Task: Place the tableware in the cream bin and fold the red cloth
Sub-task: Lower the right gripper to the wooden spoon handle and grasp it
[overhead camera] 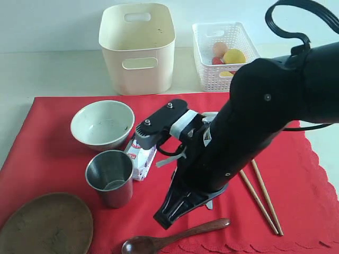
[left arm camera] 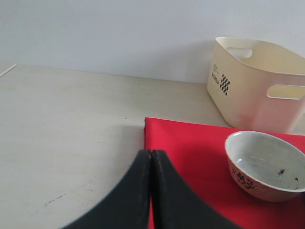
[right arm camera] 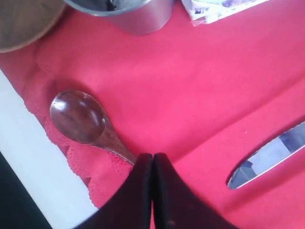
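Note:
The red cloth covers the table. On it lie the greenish-white bowl, steel cup, brown wooden plate, dark wooden spoon and two chopsticks. In the right wrist view the steel knife lies on the cloth. The cream bin stands behind the cloth, with nothing visible inside. My right gripper is shut and empty, its tips just above the spoon's handle. My left gripper is shut and empty, held level and high, well short of the bowl.
A small milk carton lies between the cup and my right arm. A white lattice basket holding food stands right of the cream bin. My right arm hides the middle of the cloth. Bare tabletop lies left of the cloth.

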Available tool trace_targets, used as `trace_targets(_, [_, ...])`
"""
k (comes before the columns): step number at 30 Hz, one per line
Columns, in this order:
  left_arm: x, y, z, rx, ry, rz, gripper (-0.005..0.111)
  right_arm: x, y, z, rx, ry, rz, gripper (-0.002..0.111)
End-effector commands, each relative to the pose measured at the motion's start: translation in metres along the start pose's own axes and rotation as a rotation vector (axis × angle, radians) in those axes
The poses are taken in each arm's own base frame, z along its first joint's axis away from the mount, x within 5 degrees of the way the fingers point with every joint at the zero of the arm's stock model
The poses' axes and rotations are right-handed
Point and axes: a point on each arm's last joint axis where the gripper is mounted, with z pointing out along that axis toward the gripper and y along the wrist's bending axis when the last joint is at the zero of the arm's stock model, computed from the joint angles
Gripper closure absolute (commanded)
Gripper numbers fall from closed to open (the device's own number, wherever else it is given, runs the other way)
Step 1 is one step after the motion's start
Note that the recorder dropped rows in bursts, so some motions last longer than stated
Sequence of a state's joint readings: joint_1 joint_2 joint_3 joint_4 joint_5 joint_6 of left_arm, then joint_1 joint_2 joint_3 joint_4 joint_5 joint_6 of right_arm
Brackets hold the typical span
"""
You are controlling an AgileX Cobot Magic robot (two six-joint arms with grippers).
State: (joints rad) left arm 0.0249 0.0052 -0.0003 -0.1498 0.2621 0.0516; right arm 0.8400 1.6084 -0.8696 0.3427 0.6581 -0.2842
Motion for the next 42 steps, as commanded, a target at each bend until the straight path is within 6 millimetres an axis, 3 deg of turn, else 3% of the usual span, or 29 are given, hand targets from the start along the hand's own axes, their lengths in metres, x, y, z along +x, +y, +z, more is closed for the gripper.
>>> trace_targets(1, [-0.001, 0.0, 0.0, 0.005, -0.012, 0.008, 0.104, 0.0, -0.001, 0.002, 0.016, -0.003, -0.029, 0.108])
trace_targets(9, [-0.001, 0.0, 0.0, 0.005, -0.012, 0.008, 0.104, 0.002, -0.007, 0.007, 0.069, 0.03, -0.102, 0.104])
trace_targets(17, [-0.001, 0.0, 0.0, 0.005, -0.012, 0.008, 0.104, 0.002, -0.007, 0.011, 0.06, 0.044, -0.184, 0.066])
trace_targets(21, [-0.001, 0.0, 0.0, 0.005, -0.012, 0.008, 0.104, 0.006, -0.004, 0.012, 0.012, 0.078, -0.254, 0.058])
trace_targets(26, [-0.001, 0.0, 0.0, 0.005, -0.012, 0.008, 0.104, 0.008, -0.002, 0.014, -0.012, 0.111, -0.308, 0.054])
trace_targets(34, [-0.001, 0.0, 0.0, 0.005, -0.012, 0.008, 0.104, 0.013, 0.019, 0.031, -0.009, 0.178, -0.475, 0.054])
trace_targets(42, [-0.001, 0.0, 0.0, 0.005, -0.012, 0.008, 0.104, 0.02, 0.01, 0.06, 0.011, 0.288, -0.516, 0.054])
